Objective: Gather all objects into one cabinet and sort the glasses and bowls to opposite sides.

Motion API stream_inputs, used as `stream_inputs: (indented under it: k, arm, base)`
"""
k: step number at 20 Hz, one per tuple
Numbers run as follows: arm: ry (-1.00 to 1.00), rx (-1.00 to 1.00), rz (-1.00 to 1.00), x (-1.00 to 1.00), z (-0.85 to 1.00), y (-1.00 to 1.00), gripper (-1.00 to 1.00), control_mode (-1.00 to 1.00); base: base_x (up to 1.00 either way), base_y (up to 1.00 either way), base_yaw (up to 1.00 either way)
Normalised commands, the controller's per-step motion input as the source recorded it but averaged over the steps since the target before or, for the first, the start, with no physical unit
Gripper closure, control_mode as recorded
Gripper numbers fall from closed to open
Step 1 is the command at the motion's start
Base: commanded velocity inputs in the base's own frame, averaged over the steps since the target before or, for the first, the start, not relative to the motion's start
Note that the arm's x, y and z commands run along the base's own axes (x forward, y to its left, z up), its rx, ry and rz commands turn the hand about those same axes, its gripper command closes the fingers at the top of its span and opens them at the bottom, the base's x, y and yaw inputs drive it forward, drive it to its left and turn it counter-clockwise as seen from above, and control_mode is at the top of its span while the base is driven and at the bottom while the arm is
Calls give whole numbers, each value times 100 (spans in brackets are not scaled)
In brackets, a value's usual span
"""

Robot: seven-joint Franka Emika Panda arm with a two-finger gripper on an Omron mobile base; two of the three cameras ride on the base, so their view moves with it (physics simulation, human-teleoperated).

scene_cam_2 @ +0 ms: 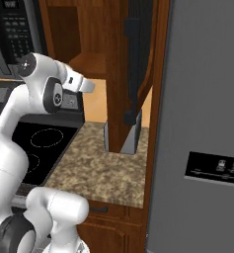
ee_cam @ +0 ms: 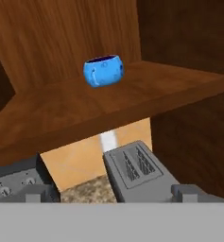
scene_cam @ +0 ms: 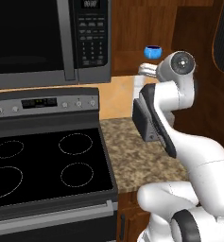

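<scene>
We see a blue cup (ee_cam: 103,70) sitting alone on the cabinet (ee_cam: 52,108) floor. Our jaws are spread wide, holding nothing. Microwave (scene_cam: 47,40) keypad text is too blurry to read.

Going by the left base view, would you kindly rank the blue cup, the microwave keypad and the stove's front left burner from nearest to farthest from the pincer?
1. Blue cup, on the cabinet floor just above the open pincer.
2. Microwave keypad, to the left.
3. Front left burner, far down-left on the stove.
</scene>
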Motion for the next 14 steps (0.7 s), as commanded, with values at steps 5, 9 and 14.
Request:
stream_inputs:
  k: [5,9,14]
  arm:
    - [-9,18,-5,44,50,-31,-100,-100]
    - [-21,8,0,49,34,-22,-100,-100]
    - [-30,0,0,35,14,-11,-100,-100]
  base:
    - [0,0,0]
    - [0,0,0]
    - [0,0,0]
